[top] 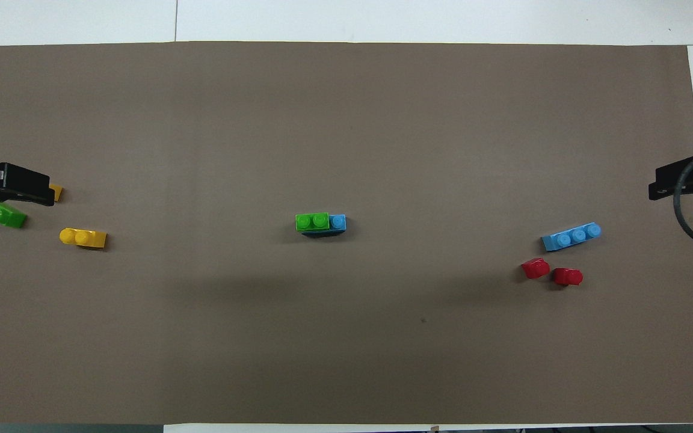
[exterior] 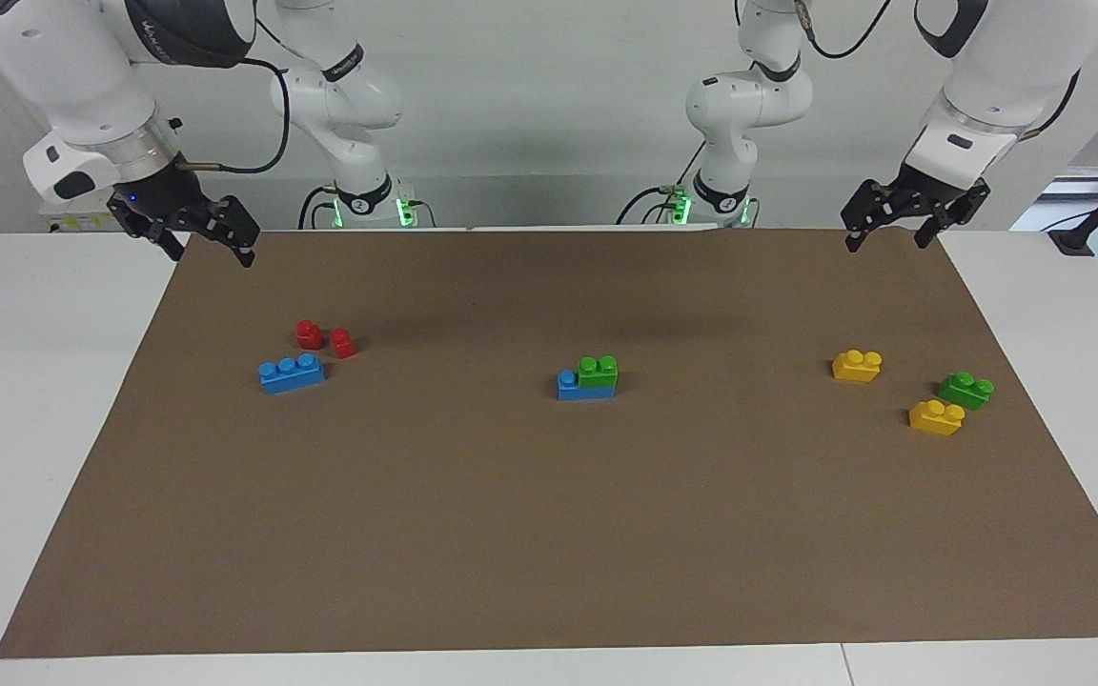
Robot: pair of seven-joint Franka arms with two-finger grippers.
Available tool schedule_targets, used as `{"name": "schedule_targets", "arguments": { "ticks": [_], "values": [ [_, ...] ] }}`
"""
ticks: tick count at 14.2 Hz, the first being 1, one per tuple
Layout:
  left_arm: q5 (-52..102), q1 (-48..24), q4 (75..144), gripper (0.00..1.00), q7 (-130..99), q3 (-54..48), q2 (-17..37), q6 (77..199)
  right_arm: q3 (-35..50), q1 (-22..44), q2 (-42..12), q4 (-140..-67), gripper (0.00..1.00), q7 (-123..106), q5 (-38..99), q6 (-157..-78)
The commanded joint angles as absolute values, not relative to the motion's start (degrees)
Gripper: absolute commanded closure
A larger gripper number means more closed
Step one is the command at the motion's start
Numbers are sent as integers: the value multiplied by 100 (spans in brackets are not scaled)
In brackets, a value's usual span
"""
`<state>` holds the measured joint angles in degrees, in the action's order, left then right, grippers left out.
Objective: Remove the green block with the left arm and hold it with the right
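The green block (exterior: pixel 599 371) is seen at the middle of the brown mat (exterior: pixel 549 534), seated on top of a blue brick (exterior: pixel 570 385). Its long axis runs along the table's length, from one arm's end toward the other, parallel to the brick beneath it, and its two studs point straight up. It covers the part of the blue brick toward the left arm's end, so that one blue stud is left bare toward the right arm's end.

Toward the left arm's end, a second, loose green brick (exterior: pixel 965 390) is found lying slightly askew between two yellow bricks: one (exterior: pixel 857 366) nearer to the robots and one (exterior: pixel 936 417) farther from them. Toward the right arm's end, a loose blue three-stud brick (exterior: pixel 292 373) is placed, with two small red bricks (exterior: pixel 325 338) just beside it, nearer to the robots. All of these lie well apart from the stacked pair, and nothing is seen close around it.

The left gripper (exterior: pixel 895 233) is held in the air over the left arm's end of the mat, its fingers spread apart and holding nothing. The right gripper (exterior: pixel 209 250) hangs over the other end, likewise spread and holding nothing.
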<state>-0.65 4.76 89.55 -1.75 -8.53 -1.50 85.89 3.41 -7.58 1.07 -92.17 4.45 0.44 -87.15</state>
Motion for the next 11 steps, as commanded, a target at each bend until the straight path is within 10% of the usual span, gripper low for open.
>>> {"name": "schedule_targets", "arguments": {
  "ticks": [1, 11],
  "values": [
    [-158, 422, 9062, 0, -167, -835, -281, 8648, 378, -773, 220, -9351, 0, 457, -35, -8657],
    [-158, 413, 9062, 0, -184, -835, -281, 8657, 395, -808, 211, -9325, 0, 378, 44, -8754]
  ]
}}
